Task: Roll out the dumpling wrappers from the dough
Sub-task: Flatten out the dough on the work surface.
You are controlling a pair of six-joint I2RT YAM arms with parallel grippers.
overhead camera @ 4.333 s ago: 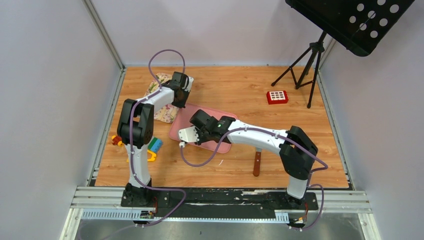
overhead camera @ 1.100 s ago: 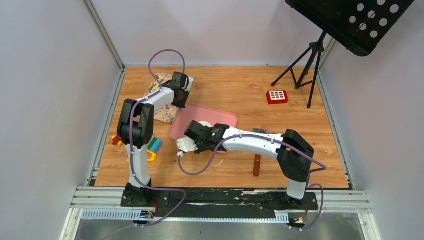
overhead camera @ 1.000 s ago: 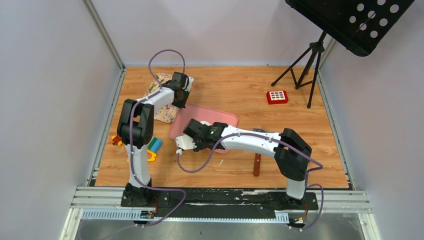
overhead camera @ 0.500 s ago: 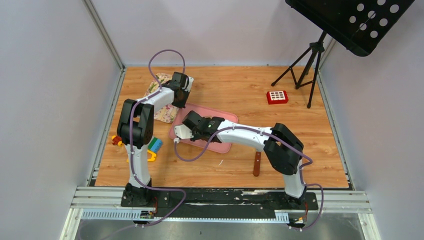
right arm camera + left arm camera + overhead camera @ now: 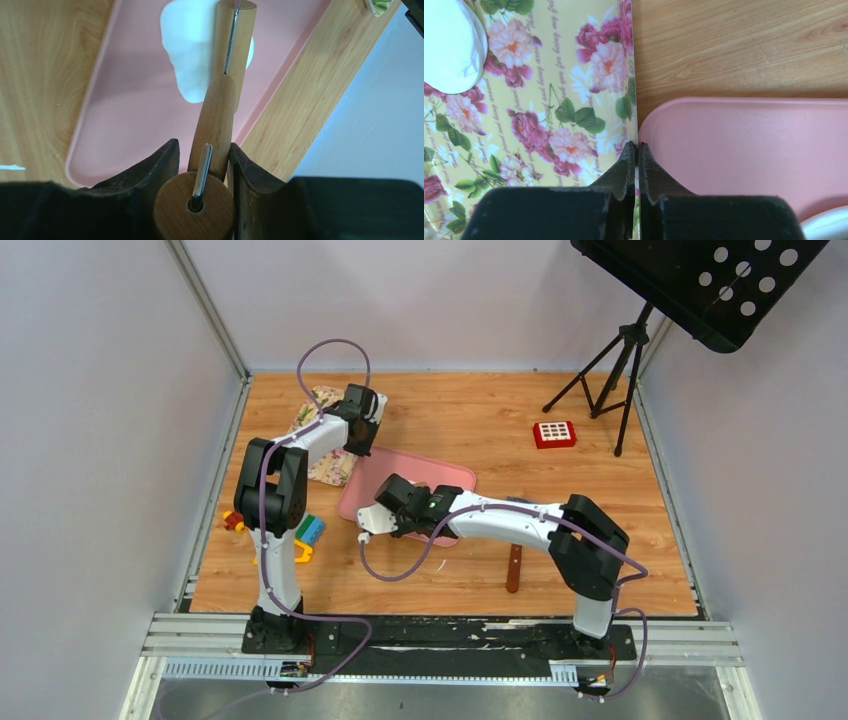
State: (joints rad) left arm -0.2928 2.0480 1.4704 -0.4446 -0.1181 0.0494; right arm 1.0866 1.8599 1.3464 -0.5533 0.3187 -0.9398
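Dough (image 5: 192,50) is a flat, lumpy white sheet on the pink board (image 5: 130,120), straight ahead of the right fingers (image 5: 150,167) and a bit past their tips. Those fingers are clamped narrow on the handle of a wooden roller (image 5: 220,115), and its far end lies across the right side of the dough. Can't really tell if it's pressing down or just resting there. Over on the other side, the left fingers (image 5: 626,167) are squeezed tight together with nothing I can see between them, tips right at the seam where the floral cloth (image 5: 549,100) meets the board's rim. One round white dumpling wrapper (image 5: 449,45) sits on that cloth, ahead and well off to the left of those fingers. Bare wooden counter (image 5: 734,45) shows beyond the board, ahead of them to the right.
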